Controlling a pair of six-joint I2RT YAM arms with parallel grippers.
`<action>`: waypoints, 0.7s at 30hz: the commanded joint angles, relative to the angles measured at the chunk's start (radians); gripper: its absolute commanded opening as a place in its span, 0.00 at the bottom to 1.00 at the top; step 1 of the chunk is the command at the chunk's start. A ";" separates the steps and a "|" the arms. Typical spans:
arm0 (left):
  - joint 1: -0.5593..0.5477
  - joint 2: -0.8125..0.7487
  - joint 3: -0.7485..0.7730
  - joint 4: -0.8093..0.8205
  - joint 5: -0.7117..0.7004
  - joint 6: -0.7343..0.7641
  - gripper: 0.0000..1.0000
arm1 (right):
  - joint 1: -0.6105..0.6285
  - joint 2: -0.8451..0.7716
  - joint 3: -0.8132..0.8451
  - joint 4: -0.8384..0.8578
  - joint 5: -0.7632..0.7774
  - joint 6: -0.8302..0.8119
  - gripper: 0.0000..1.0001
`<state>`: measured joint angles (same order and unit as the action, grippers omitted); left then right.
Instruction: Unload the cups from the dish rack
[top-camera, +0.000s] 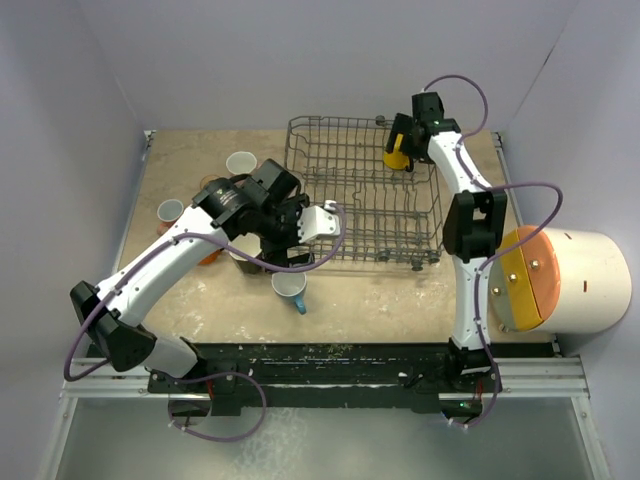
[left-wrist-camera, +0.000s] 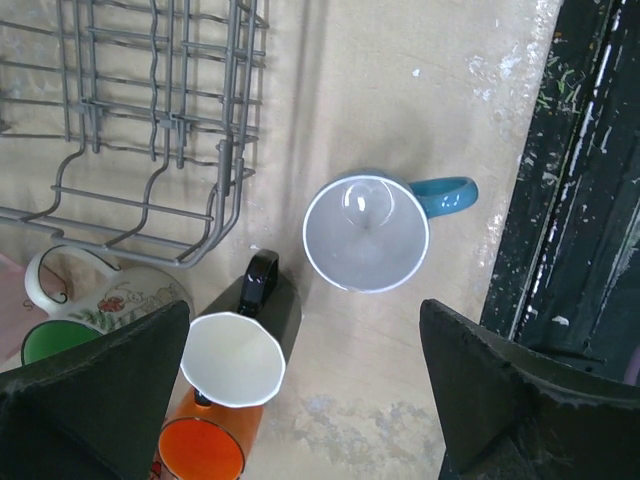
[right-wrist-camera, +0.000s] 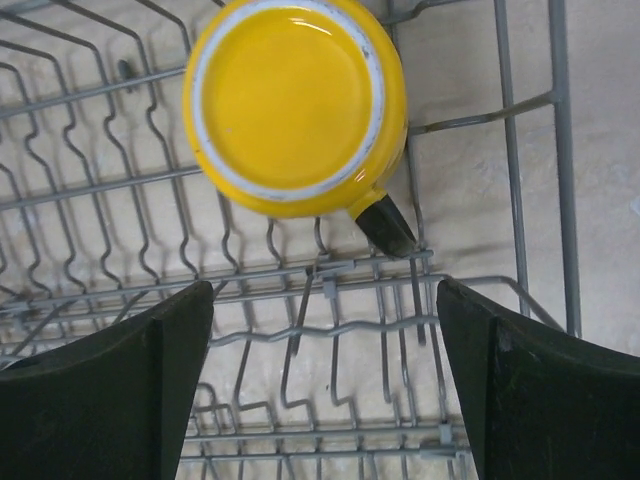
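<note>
Dish rack (top-camera: 365, 190) sits mid-table (top-camera: 400, 295). Only 1 mug is visible in it: the yellow mug (right-wrist-camera: 295, 105), upside down with its base up and its dark handle (right-wrist-camera: 385, 225) over the wires, in the rack's far right corner.

Right gripper (right-wrist-camera: 322, 290) hangs over that corner of the rack. Its fingers (right-wrist-camera: 110, 390) are spread wide and hold nothing. In the wrist view the yellow mug lies just past the fingertips, not between them, with no contact.

Left gripper (left-wrist-camera: 303, 320) is off the rack's near left corner, also spread wide and empty.

Blue mug (left-wrist-camera: 365, 235) stands upright on the table just outside that corner, pale inside, handle pointing away from the rack. It is clear of both fingers.

Black mug (left-wrist-camera: 240, 355) is upright beside the blue one, white inside, close to the rack's left side. Orange mug (left-wrist-camera: 205, 445) touches or nearly touches the black one on the side away from the rack; I can't tell which.

White mug (left-wrist-camera: 60, 330), green inside with a flower print, stands right by the rack's left wall.

2 further cups (top-camera: 240, 162) (top-camera: 170, 211) stand upright well left of the rack.

Big white cylinder (top-camera: 575, 280) with an orange face lies to the right of the rack.
</note>
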<state>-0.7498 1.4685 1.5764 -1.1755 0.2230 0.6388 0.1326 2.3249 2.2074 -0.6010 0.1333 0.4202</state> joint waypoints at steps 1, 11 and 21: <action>-0.003 -0.028 0.017 -0.040 0.019 -0.017 0.99 | -0.026 0.041 0.062 0.002 -0.082 -0.051 0.93; 0.096 -0.028 0.020 -0.038 0.104 -0.003 1.00 | -0.031 0.131 0.108 0.038 -0.139 -0.085 0.88; 0.154 -0.056 0.019 -0.072 0.153 0.013 0.92 | -0.031 0.154 0.142 0.057 -0.181 -0.073 0.56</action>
<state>-0.6083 1.4521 1.5764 -1.2320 0.3298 0.6399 0.0978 2.5015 2.3135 -0.5739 -0.0093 0.3473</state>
